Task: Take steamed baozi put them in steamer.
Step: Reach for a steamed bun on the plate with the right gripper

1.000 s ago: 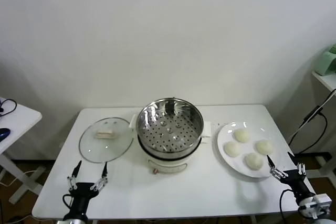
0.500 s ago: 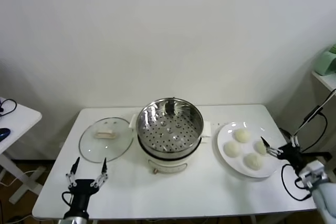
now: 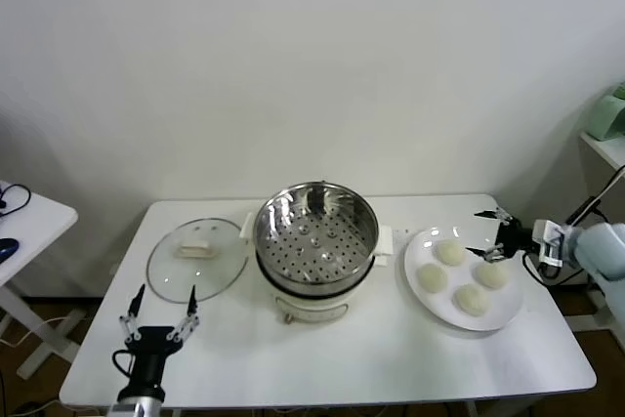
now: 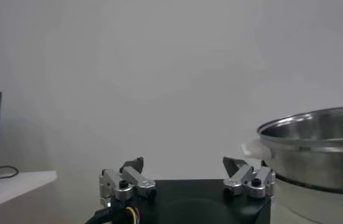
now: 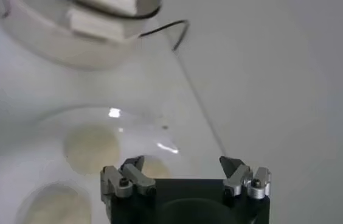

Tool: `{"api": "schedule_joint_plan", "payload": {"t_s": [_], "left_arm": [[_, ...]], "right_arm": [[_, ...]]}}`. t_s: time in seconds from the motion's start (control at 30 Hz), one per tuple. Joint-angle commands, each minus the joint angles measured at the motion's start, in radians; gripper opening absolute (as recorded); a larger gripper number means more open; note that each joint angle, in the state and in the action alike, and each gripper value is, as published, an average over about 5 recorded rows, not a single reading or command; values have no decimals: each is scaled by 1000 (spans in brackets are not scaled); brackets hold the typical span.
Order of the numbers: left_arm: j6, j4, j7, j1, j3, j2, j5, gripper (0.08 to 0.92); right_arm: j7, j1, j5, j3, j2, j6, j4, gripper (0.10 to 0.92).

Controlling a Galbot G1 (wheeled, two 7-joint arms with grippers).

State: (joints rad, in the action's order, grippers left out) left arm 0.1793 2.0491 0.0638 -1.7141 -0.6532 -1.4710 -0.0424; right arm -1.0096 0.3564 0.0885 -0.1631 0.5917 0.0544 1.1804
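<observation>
Right claw (image 3: 490, 233) hovers wide open and empty over the plate (image 3: 427, 292), beside one baozi (image 3: 491, 274). A shallow or off-centre closure could dent the bun. Left claw (image 3: 157, 307) is parked open, in front of the glass lid.

The frame edge crops the steamer (image 4: 317, 152) (left wrist view).

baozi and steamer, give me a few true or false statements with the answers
1. All four baozi lie on the white plate. True.
2. The steamer already holds one bun. False: its perforated tray is bare.
3. The right hand is open above the plate's right side. True.
4. The glass lid covers the steamer. False: it lies on the table, left of the steamer.
5. The left hand grips a bun. False: it is open and empty at the table's front edge.
</observation>
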Motion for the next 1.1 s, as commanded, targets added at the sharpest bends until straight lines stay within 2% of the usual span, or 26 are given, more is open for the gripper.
{"api": "schedule_joint_plan", "payload": {"t_s": [0.03,0.27,0.43,1.1], "left_arm": [[-13,-4,11,21,1,4,-6,823],[-29,-13,9,43,-8,13,-5,823],[-33,-24,9,54,-13,16,-4,823],[-31,-48,9,61,-12,23,-2,823]], "right_arm": [[-218,-548,143,-608,71,57,-296,823],[-213,-542,178,-619,265,80,-475,823],[-198,-508,180,-610,343,60,-526,823],[-130,-408,227,-516,423,74,-612,823]]}}
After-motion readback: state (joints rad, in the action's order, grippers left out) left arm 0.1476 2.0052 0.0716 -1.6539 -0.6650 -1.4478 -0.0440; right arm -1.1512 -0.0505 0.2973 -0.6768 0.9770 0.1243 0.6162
